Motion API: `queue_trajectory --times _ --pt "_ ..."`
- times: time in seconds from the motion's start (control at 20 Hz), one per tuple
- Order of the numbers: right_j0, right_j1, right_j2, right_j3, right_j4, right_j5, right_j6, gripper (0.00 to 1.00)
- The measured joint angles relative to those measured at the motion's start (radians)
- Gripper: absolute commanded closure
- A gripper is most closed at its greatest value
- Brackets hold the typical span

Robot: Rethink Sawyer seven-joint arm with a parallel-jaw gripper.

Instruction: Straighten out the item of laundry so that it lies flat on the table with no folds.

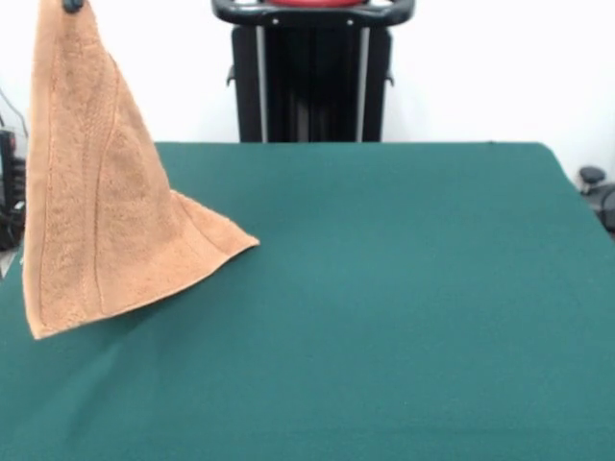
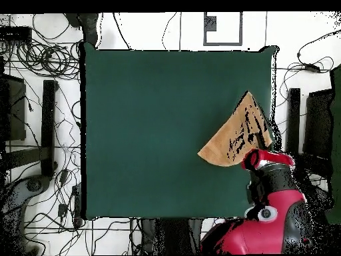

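Note:
The light orange-tan towel [image 1: 96, 211] hangs in a tall cone shape at the left of the front view, held by its top corner. My gripper [image 1: 72, 5] shows only as dark tips at the top edge, shut on that corner. The towel's lower right corner [image 1: 240, 242] reaches down to the green table [image 1: 384, 307], while its lower left corner hangs near the table's left edge. In the overhead view the towel [image 2: 230, 143] lies near the table's [image 2: 153, 133] right edge, partly under my red arm [image 2: 273, 193]. No care label shows.
The robot's black pedestal [image 1: 312, 77] stands behind the table's far edge. Cables and black stands [image 2: 46, 127] lie on the floor around the table. Dark equipment [image 1: 598, 187] sits off the table's right edge in the front view.

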Motion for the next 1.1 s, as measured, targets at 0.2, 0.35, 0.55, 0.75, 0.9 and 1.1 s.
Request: queue_trajectory --times 0.2,0.35,0.55,0.75,0.9,1.1 --pt "-0.003 0.015 -0.023 -0.022 0.001 0.048 -0.009 1.0" --pt "-0.002 0.024 -0.037 -0.04 0.011 0.097 -0.018 1.0" --pt "-0.002 0.037 -0.06 -0.061 0.02 0.138 -0.039 1.0" --pt "-0.002 0.053 -0.085 -0.082 0.023 0.171 -0.083 1.0" --pt "-0.003 0.061 -0.1 -0.095 0.023 0.185 -0.118 1.0" --pt "-0.003 0.064 -0.124 -0.116 0.023 0.189 -0.156 1.0"
